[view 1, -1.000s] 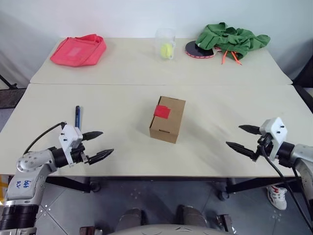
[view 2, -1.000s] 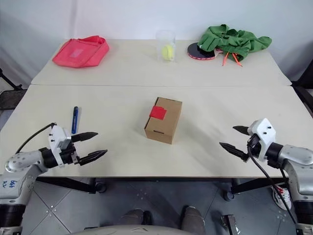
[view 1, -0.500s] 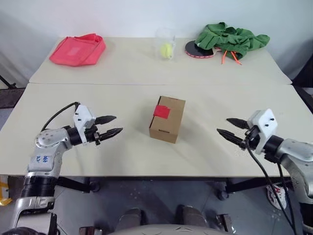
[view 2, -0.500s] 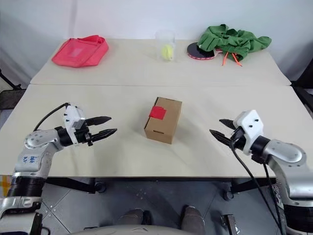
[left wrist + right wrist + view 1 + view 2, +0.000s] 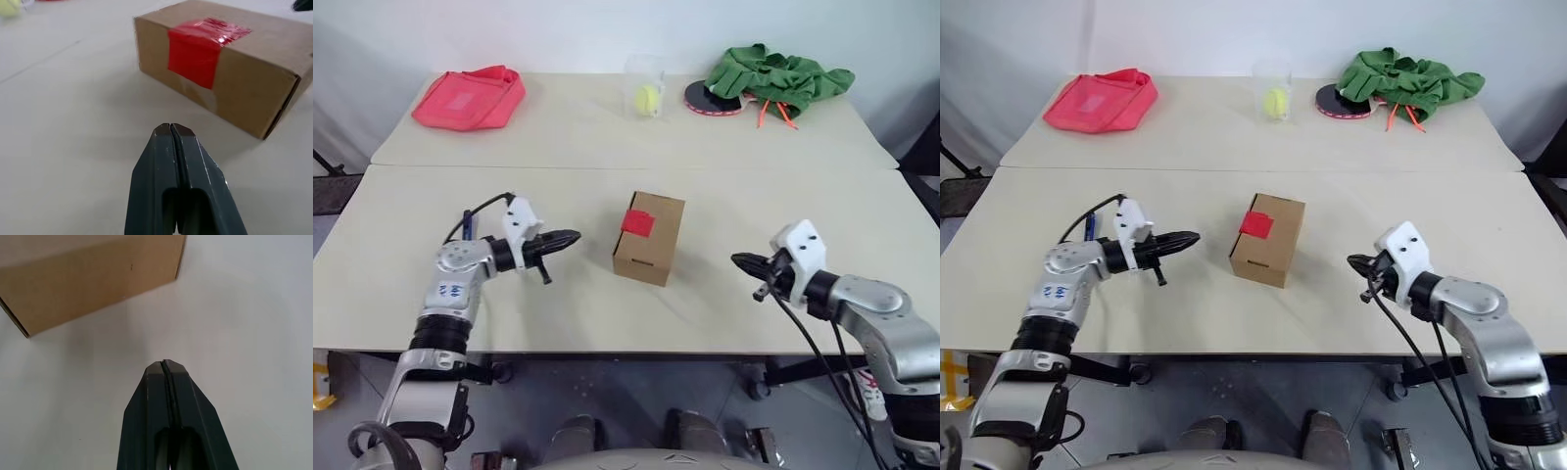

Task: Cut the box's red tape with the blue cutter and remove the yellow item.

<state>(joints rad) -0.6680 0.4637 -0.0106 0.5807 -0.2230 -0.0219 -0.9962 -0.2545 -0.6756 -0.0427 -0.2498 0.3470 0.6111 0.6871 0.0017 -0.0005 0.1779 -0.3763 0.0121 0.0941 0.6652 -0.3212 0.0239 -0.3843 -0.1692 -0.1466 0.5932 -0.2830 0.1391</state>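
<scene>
The blue cutter (image 5: 1089, 228) lies near the tabletop's left edge, behind the left gripper (image 5: 1191, 237), whose fingers are pinched shut on nothing. It looks thin, hard and light; grab it round the middle. The box (image 5: 1267, 240) with red tape (image 5: 1256, 224) sits mid-table, light and easy to push. The right gripper (image 5: 1355, 261) is shut and empty too

One box (image 5: 648, 238) with one patch of red tape (image 5: 636, 223) is counted on the desk (image 5: 724, 333), and one blue cutter (image 5: 1089, 227). One pink-red bag (image 5: 470, 98), one clear cup (image 5: 644, 86), one yellow-green ball (image 5: 647, 99), one green cloth (image 5: 778, 76) and one dark disc (image 5: 710, 101) are counted too.
</scene>
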